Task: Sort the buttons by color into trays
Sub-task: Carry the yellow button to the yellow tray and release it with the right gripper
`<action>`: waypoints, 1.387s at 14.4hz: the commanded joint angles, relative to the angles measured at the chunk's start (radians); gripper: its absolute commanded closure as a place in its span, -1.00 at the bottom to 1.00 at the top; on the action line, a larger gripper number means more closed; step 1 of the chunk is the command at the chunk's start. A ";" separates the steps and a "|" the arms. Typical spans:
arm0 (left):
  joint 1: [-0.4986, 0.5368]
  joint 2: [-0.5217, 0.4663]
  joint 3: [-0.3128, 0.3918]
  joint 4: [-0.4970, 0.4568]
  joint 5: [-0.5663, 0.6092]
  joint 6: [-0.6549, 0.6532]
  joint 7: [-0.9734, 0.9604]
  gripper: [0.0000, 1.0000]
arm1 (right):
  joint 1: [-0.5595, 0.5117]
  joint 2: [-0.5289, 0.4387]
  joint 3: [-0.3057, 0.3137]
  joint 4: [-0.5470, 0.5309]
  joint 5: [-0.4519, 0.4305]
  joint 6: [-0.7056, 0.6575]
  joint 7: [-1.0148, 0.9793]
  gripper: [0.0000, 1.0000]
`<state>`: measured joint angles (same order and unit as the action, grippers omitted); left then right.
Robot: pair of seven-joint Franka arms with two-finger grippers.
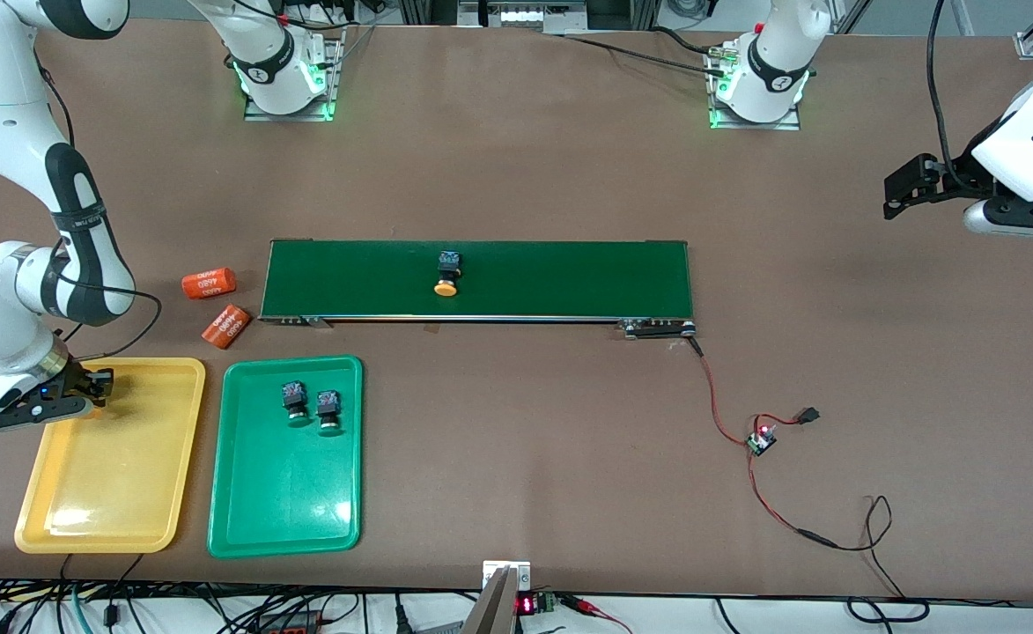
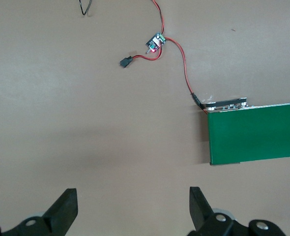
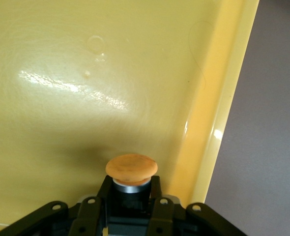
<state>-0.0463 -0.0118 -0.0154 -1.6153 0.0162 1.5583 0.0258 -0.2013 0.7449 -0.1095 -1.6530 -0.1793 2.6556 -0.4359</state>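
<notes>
We see the right hand [image 1: 98,387] covering its yellow-orange button [image 3: 131,169] from the front; the orange cylinders' [image 1: 208,283] white print is too small to read.

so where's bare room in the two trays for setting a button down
Yellow plastic tray: bare except the corner under the right gripper, opening around a yellow-orange button. Green plastic tray: bare nearer the camera; two green buttons crowd its belt-side end.

Two green buttons [image 1: 312,404], two orange buttons [image 1: 447,273], two trays [image 1: 217,493], two orange cylinders [image 1: 208,283]
</notes>
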 commanded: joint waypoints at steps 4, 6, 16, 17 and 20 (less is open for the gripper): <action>-0.004 0.009 0.003 0.026 -0.012 -0.020 0.019 -1.00 | -0.001 -0.035 0.010 -0.022 0.012 -0.006 0.005 -1.00; -0.003 0.009 0.003 0.026 -0.012 -0.021 0.019 -1.00 | 0.008 -0.093 0.017 -0.083 0.014 -0.008 0.057 -1.00; -0.001 0.009 0.003 0.026 -0.012 -0.023 0.019 -1.00 | 0.022 -0.588 0.247 -0.439 0.017 -0.408 0.532 -1.00; -0.001 0.009 0.003 0.026 -0.012 -0.023 0.019 -1.00 | 0.022 -0.626 0.286 -0.465 0.018 -0.422 0.589 -1.00; -0.001 0.009 0.005 0.026 -0.012 -0.023 0.019 -1.00 | 0.022 -0.696 0.395 -0.534 0.069 -0.419 0.699 -1.00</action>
<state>-0.0463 -0.0112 -0.0154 -1.6150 0.0162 1.5578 0.0258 -0.1708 0.1057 0.2327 -2.1161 -0.1470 2.2281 0.2042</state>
